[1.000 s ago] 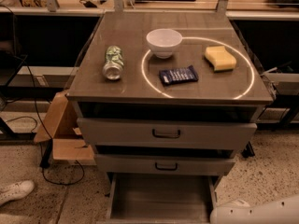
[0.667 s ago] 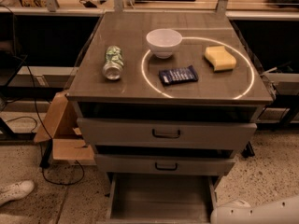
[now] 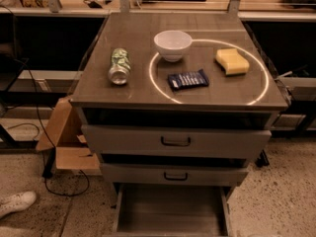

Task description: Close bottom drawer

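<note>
Gripper first: it's nowhere in shot, no arm either, so you can't tell its state or what it's lined up on. Treat it as off-frame, prob. low and near the cam side, but that's a guess.

Nearest thing in view is the bottom drawer [image 3: 170, 214]. It's hanging wide open, pulled out toward you, bare grey floor and both side walls showing. Its front panel and handle run off the bottom edge, so you can't see them. Nothing visible inside.

Up one: middle drawer [image 3: 138, 173], small dark handle at centre, front sitting just proud of the carcass w/ a dark gap above. Above that the top drawer [image 3: 123, 139], bigger handle, same kind of gap over it.

On the cabinet top [image 3: 133, 95]: can [image 3: 119, 66] lying on its side at left, white bowl [image 3: 173, 44] upright at centre back, blue packet [image 3: 188, 79] flat in front of it, yellow sponge [image 3: 231, 61] to the right. All well apart from the drawer.

Floor, left side: cardboard box [image 3: 64, 132] beside the cabinet, white shoe [image 3: 15, 204] at the edge.

Progress call: basically zero done. Drawer's fully out, no contact on it. What's left is everything, i.e. get onto the front panel and push it straight in till flush.
</note>
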Robot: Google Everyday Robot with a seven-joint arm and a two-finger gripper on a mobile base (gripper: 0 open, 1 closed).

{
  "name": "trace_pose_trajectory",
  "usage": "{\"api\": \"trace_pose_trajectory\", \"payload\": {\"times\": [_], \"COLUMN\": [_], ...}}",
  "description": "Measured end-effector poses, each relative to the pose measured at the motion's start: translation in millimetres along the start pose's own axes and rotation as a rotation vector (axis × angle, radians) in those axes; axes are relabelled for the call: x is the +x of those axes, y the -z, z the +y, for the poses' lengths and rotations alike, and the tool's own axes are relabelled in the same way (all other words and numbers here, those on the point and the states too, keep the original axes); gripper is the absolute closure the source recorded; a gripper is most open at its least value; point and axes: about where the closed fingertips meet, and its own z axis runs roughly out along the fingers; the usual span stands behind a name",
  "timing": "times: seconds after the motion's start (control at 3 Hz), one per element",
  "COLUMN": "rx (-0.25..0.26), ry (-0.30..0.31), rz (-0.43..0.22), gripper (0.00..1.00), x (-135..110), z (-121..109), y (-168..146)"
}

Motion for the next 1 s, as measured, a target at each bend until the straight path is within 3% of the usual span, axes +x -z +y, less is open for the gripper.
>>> {"api": "trace_pose_trajectory", "payload": {"times": [0.33, 1.0], "rx": [-0.061, -0.086], "ry": [-0.097, -0.133], "rz": [-0.09, -0.076], "gripper": [1.0, 1.0], "x": [-6.5, -9.0], "z": [-9.5, -12.8], "y": [-5.8, -17.8]}}
